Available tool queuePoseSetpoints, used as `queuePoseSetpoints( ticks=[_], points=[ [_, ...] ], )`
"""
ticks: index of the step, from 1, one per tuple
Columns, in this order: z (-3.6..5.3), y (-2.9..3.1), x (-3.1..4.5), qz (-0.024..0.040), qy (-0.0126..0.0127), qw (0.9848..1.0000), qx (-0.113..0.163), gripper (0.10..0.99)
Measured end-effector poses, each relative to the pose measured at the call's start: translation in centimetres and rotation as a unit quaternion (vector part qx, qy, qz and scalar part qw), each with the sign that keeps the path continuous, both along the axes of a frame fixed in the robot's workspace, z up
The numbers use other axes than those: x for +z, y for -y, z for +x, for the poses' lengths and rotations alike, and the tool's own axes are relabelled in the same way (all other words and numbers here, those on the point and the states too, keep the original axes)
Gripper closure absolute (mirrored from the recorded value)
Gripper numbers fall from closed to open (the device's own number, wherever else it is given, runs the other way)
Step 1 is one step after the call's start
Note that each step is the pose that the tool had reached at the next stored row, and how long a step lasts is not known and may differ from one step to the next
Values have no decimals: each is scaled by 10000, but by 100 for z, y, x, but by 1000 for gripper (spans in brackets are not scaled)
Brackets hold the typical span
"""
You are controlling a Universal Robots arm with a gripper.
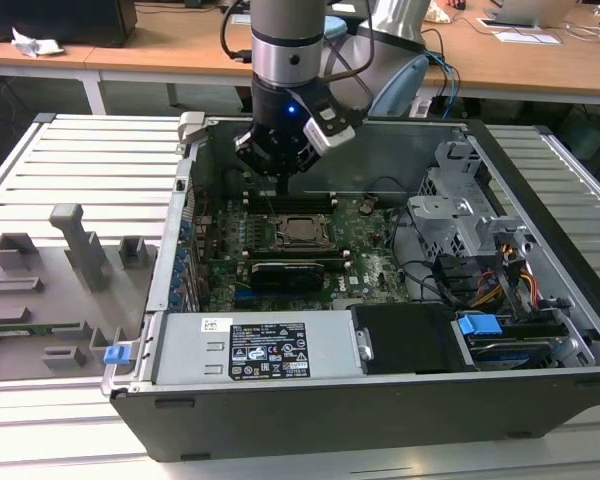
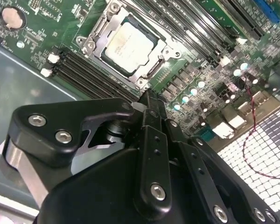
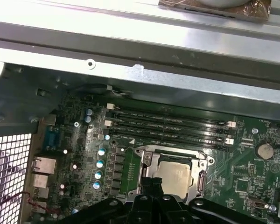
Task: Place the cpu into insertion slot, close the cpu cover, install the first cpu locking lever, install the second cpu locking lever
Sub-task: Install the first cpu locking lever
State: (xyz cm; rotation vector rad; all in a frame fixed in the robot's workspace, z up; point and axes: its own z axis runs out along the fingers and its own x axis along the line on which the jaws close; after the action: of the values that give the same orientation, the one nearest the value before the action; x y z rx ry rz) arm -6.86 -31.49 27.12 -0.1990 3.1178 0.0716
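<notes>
The cpu (image 2: 128, 44) lies flat in the insertion slot (image 2: 155, 41) on the green motherboard, its silvery top showing through the window of the cpu cover (image 2: 94, 33). The cover's metal frame lies down around the chip. In the exterior view the cpu (image 1: 302, 230) sits in the middle of the open computer case, and my gripper (image 1: 283, 176) hangs above it, slightly toward the case's back wall. Its black fingers (image 2: 149, 105) are shut together with nothing between them, their tip just off the socket's edge. In the first wrist view the cpu (image 3: 176, 175) lies right beyond the gripper (image 3: 154, 185).
Long black memory slots (image 3: 170, 123) run beside the socket near the case's metal wall (image 3: 140, 79). A black card (image 1: 290, 272) lies in front of the socket. A drive cage (image 1: 460, 210) with cables stands at the exterior view's right, and the power supply (image 1: 265, 350) in front. Grey fixtures (image 1: 70, 260) lie outside the case.
</notes>
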Motion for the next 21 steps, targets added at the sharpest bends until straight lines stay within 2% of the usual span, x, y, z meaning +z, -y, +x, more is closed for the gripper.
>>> queuePoseSetpoints(
  ticks=[2,5,15,21],
  points=[
    [-19,-1,-13,0,0,10000,-79,980],
    [-124,-1,-22,1,0,10000,-84,980],
    [-336,-4,-50,2,1,10000,-82,980],
    [-387,-64,-68,1,0,10000,-81,980]
  ],
)
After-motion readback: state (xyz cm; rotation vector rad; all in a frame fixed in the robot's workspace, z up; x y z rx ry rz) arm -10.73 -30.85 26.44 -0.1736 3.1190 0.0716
